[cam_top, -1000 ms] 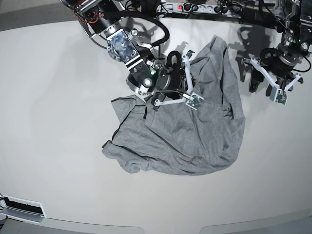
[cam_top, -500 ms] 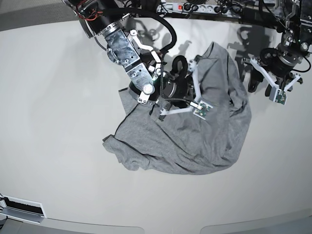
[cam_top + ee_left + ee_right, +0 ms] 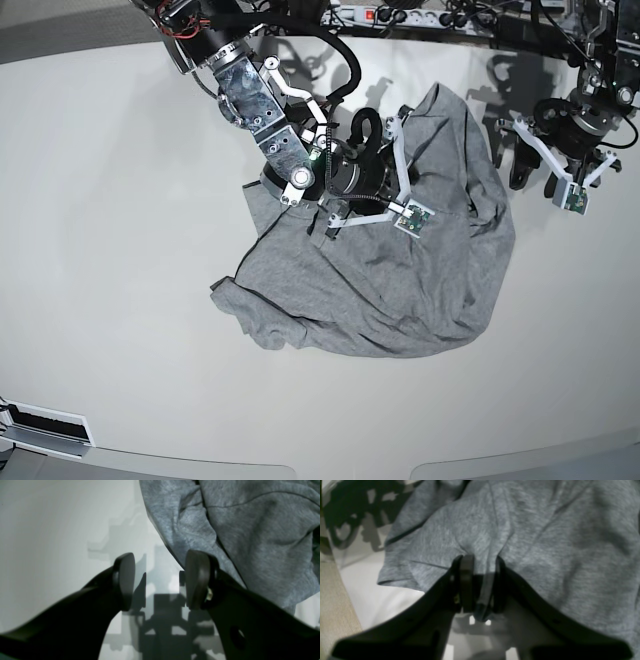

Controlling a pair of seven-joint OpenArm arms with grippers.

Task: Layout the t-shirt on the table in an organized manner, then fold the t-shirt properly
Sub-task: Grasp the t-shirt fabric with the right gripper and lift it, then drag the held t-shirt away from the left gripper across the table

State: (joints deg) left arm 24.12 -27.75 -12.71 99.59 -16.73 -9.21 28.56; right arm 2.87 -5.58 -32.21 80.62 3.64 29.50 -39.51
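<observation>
The grey t-shirt lies crumpled on the off-white table, bunched at centre and right, with no lettering showing. My right gripper sits on the shirt's upper part. Its jaws are slightly apart, and a puckered fold of the t-shirt still hangs loosely between them. In the base view its arm reaches in from the top left. My left gripper hovers open over bare table, just beside the t-shirt hem, with nothing in it. The base view shows the left gripper off the shirt's right edge.
A power strip and cables run along the table's far edge. A beige surface lies past the table edge in the right wrist view. A small white device sits at the near left corner.
The right arm has dragged the shirt's upper part rightward, piling cloth toward the right edge, and its jaws have parted from a tight pinch. The left arm has not moved.
</observation>
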